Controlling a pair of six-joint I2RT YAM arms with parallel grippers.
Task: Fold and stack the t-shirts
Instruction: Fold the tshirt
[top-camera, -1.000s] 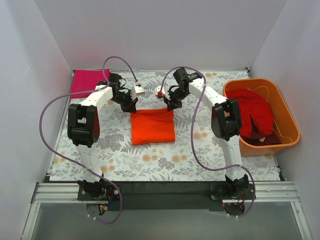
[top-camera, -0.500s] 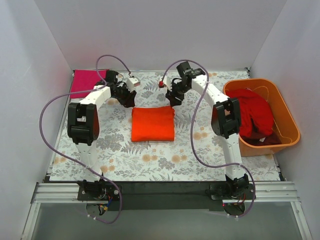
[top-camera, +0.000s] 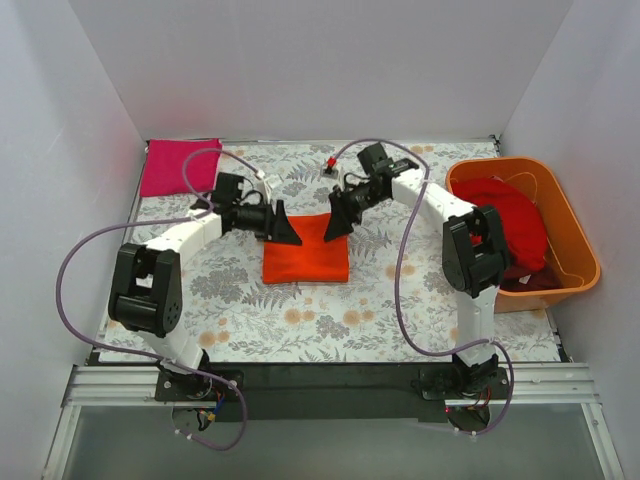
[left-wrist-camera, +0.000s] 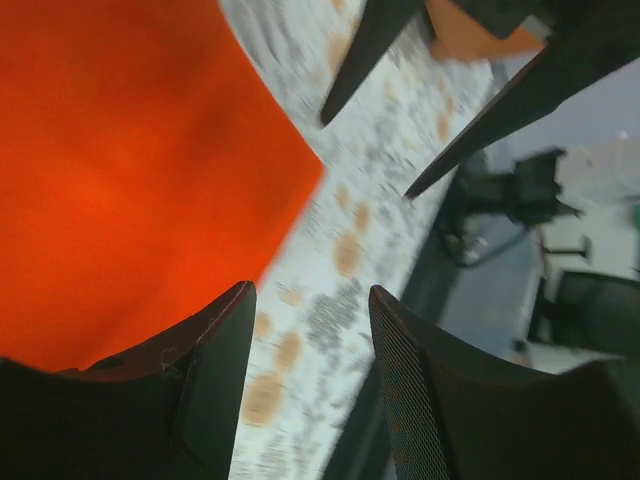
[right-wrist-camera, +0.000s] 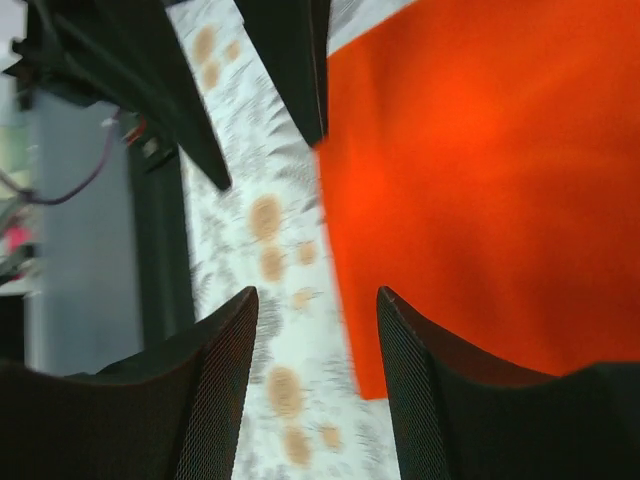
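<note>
The plain bright orange t-shirt (top-camera: 306, 252) is my landmark. The bench (top-camera: 250, 310) around it is white, printed with grey leaves and tan flowers. Beyond it to the left lies a magenta-pink t-shirt (top-camera: 178, 166); to its right a deep red t-shirt (top-camera: 510, 225) fills an orange tub (top-camera: 580, 245). My left end effector (top-camera: 291, 224) and right end effector (top-camera: 330, 218), at its far edge, are black, on white arms (top-camera: 195, 230) with black joints.
</note>
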